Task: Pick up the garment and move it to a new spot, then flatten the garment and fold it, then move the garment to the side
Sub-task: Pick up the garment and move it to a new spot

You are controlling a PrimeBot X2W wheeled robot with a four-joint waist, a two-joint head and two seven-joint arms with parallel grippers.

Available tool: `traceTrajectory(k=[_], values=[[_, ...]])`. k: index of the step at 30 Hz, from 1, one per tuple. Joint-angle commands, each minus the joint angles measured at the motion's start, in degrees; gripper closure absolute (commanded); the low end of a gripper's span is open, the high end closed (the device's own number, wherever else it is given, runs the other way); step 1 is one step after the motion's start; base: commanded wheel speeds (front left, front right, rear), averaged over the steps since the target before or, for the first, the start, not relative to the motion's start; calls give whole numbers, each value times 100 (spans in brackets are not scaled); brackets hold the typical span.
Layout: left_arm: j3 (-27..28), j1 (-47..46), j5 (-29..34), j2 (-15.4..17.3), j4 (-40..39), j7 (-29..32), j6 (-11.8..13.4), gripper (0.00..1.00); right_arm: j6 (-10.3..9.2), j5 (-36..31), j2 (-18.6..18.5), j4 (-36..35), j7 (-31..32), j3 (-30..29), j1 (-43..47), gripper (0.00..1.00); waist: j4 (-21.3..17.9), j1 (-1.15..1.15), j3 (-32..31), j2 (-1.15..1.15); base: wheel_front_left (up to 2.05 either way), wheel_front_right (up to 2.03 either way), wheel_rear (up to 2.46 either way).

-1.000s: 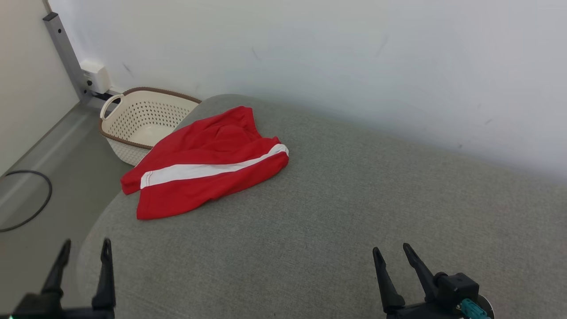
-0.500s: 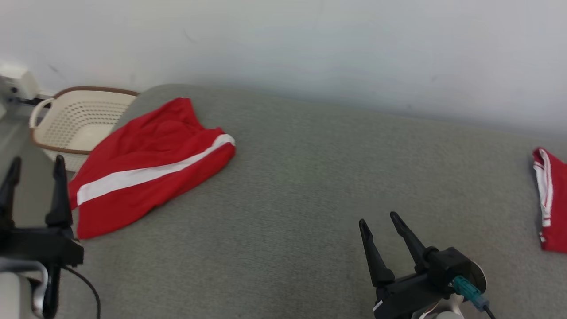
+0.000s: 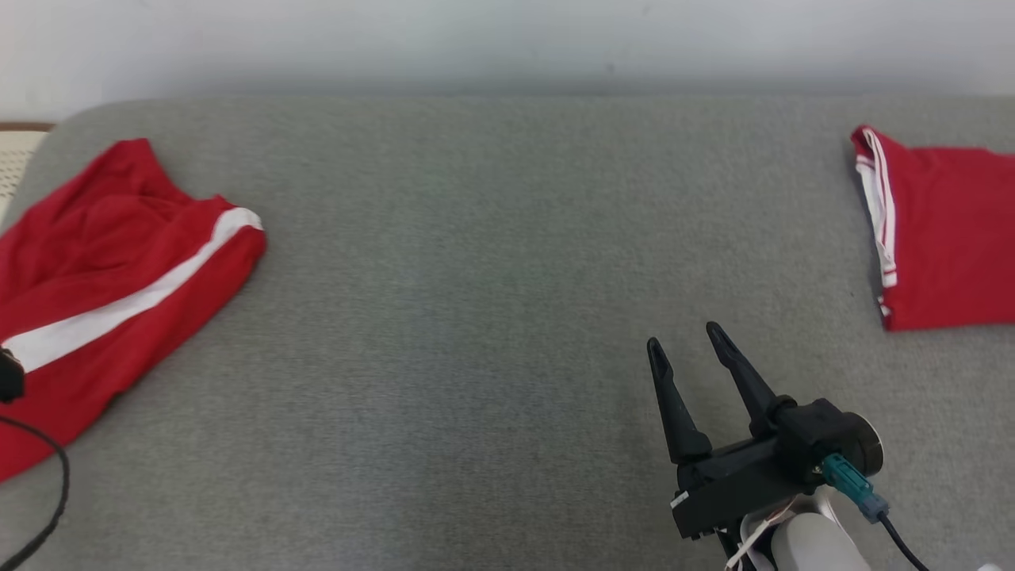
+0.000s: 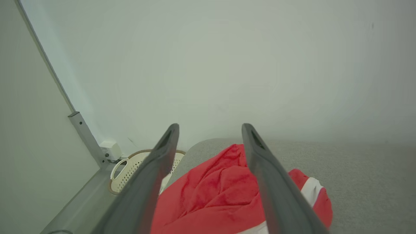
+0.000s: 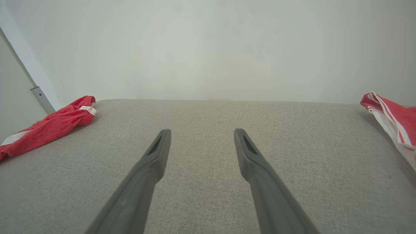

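Turning rightward, the head now takes in a folded red piece [image 3: 944,238] at the far right; the crumpled garment [image 3: 119,277] lies at the left end of the grey pad [image 3: 476,317], left gripper [image 4: 210,126] by it, right gripper [image 3: 683,334] mid-pad, both spread empty, pickup pending
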Motion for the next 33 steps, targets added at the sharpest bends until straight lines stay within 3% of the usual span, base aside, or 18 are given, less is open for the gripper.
traceTrajectory(k=[1, 5, 19, 33], values=[[-12, -127, -3, 98, 143, 21, -24, 0, -2, -74, 1, -35, -34, 1, -100, 0, -531, -1, 546, -1, 0, 0, 0], [-101, -485, -91, 300, 869, 86, -121, 0, -2, -103, 15, -90, -50, -10, -205, 0, -702, -1, 776, -1, 0, 0, 0], [-583, -1139, -432, 488, 2405, 586, -254, 0, -2, -197, 47, -142, -74, -22, -305, 0, -835, -1, 995, -1, 0, 0, 0], [-1630, -1341, -1555, 620, 2959, 2244, -261, 0, -2, -222, 1, -206, -40, -16, -364, 0, -941, -1, 1096, -1, 0, 0, 0]])
